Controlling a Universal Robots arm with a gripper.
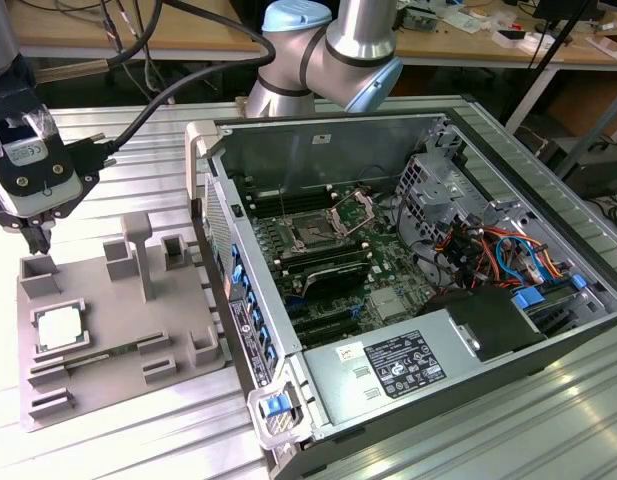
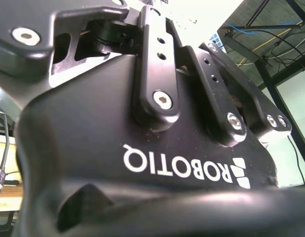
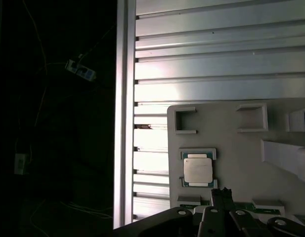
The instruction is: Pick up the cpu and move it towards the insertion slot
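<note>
**cpu (image 1: pixel 60 328) in tray (image 1: pixel 108 305), gripper (image 1: pixel 34 238) above**

Exterior view: arm reaches toward the exterior view's left. The gripper points down over the tray, jaws clenched, empty.
First wrist view: cpu (image 3: pixel 197 170) flat in its recess, square, edges along the tray's.

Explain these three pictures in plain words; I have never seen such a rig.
A robot arm carries a gripper, its clamp-like hand. The exterior view comes from a camera off the arm; both wrist views from cameras riding on it. The second wrist view looks at the gripper's black body up close. On the slatted metal table sit a grey tray and an open computer case. The cpu, a pale square chip, lies in the tray, not yet picked up. The gripper hangs above the tray. The insertion slot is inside the case.
</note>
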